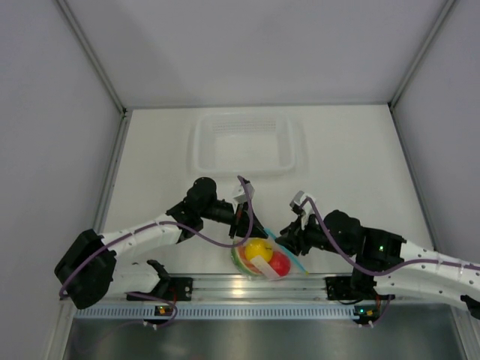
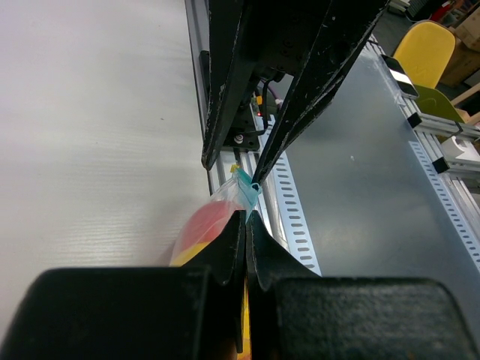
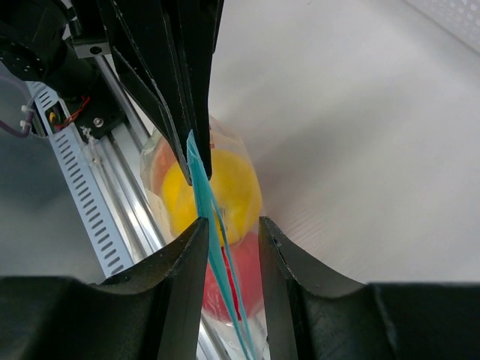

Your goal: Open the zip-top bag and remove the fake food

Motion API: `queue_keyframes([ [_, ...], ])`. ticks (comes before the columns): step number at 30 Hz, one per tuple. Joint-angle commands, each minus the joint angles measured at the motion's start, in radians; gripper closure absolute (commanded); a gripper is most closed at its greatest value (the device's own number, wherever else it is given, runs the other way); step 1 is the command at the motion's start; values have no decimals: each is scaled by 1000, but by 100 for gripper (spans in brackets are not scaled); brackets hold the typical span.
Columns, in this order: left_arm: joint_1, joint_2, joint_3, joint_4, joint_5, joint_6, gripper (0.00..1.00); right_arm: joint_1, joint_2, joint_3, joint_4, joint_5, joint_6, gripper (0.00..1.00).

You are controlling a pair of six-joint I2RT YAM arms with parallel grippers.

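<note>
Top external: white table (image 1: 360, 161), zip-top bag (image 1: 262, 259) at near edge, grey walls (image 1: 255, 45).

Clear zip-top bag (image 1: 264, 264), teal strip (image 3: 204, 199) upward, at the table's (image 1: 360, 165) near edge; yellow and red fake food (image 1: 258, 247) inside.

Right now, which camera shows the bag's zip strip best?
Right wrist: the teal zip strip runs long and clear, from the left gripper pinching it down between the fingers of the open right gripper. Left wrist shows only a teal corner at the pinch; top external, a thin teal line.
</note>
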Motion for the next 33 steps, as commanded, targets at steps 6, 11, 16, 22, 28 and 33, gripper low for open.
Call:
queue_keyframes([
  [6,-3,-41,32,54,56,9,100,-4,10,-10,47,24,-18,68],
  [11,-3,-61,34,54,54,3,100,-4,14,-28,77,-23,-21,68],
  [16,-4,-73,40,54,-1,-14,100,-4,17,-56,123,-149,-32,68],
  [22,-3,-101,49,54,-31,-23,100,-4,19,-92,146,-154,-12,71],
  [28,-1,-125,50,54,-45,-23,100,-4,17,-105,140,-106,4,77],
  [33,0,-118,41,54,-62,-15,100,-6,-7,-96,110,-51,7,82],
])
